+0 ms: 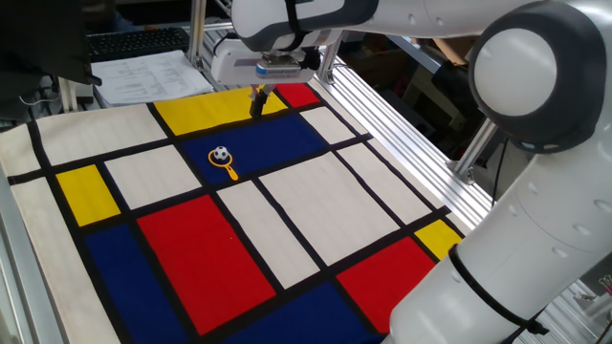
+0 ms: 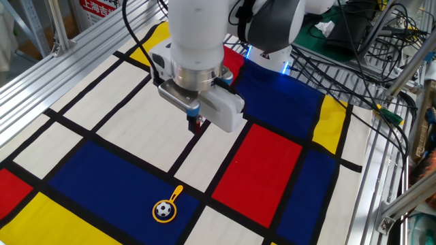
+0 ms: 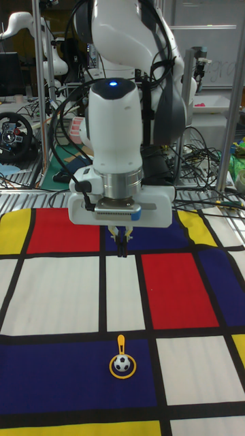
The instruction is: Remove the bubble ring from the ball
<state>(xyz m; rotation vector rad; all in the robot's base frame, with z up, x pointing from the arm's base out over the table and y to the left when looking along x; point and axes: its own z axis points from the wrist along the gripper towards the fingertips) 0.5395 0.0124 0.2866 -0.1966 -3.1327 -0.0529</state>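
The ball (image 1: 221,153) (image 2: 163,209) (image 3: 122,363), white with black patches, sits on a blue rectangle of the mat inside the loop of the yellow-orange bubble ring (image 1: 228,167) (image 2: 169,203) (image 3: 121,355). The ring lies flat around the ball, its short handle pointing away from it. My gripper (image 1: 257,100) (image 2: 197,124) (image 3: 122,247) hangs well above the mat, away from the ball and ring, with its fingers pressed together and nothing between them.
The mat (image 1: 287,205) of red, blue, yellow and white rectangles with black lines covers the table. Aluminium rails (image 1: 402,115) run along its edges. Papers (image 1: 143,72) lie behind the mat, cables (image 2: 381,61) at one side.
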